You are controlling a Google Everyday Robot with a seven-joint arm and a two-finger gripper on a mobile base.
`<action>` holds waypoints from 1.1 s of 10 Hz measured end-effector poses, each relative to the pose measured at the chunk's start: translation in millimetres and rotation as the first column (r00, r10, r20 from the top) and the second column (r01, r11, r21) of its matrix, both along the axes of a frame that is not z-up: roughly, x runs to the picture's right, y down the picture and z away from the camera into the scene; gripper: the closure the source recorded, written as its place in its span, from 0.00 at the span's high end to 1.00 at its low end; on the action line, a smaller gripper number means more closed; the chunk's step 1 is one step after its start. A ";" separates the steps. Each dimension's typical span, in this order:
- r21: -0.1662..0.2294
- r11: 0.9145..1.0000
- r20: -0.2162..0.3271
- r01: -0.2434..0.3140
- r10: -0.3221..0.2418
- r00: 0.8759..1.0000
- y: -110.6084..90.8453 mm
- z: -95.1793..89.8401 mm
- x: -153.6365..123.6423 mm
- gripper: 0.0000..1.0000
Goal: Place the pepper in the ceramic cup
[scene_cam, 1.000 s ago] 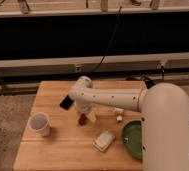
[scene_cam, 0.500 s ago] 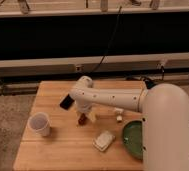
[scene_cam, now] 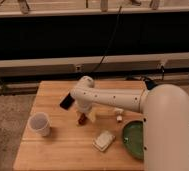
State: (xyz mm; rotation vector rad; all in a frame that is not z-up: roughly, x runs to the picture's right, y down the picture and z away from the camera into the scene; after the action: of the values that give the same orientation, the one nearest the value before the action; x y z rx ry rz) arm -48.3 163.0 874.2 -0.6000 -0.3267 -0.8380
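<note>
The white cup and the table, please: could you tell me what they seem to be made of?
The cup: plain matte white, likely ceramic. The table: pale wood, with grain lines and a slight sheen. The gripper hangs open over the pepper, mid-table.

Wooden surface (scene_cam: 55, 152), light plank top, rectangular. Positions taken from the surface centre.
- Ceramic cup (scene_cam: 39, 124): 9 o'clock, upright, mouth up, standing alone.
- Black phone (scene_cam: 66, 101): 11 o'clock, lying at a slant.
- Pepper (scene_cam: 81, 119): just left of centre, dark red-brown, well apart from the cup.
- Gripper (scene_cam: 86, 115): directly over the pepper, fingers spread; contact with it not resolvable.
- Pale block (scene_cam: 104, 141): 5 o'clock, flat.
- Green bowl (scene_cam: 133, 139): 4 o'clock, right part hidden by the robot's body.
</note>
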 end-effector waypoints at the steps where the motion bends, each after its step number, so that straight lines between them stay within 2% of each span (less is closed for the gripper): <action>1: 0.000 1.000 0.002 -0.005 0.005 1.000 0.6 1.1 -0.3 0.80; 11: 0.001 0.999 0.016 -0.039 0.039 0.999 3.3 5.2 -1.1 0.80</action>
State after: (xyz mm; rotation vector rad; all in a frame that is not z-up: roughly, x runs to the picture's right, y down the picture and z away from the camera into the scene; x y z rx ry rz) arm -49.4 166.3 879.4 -0.5841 -0.3516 -0.8059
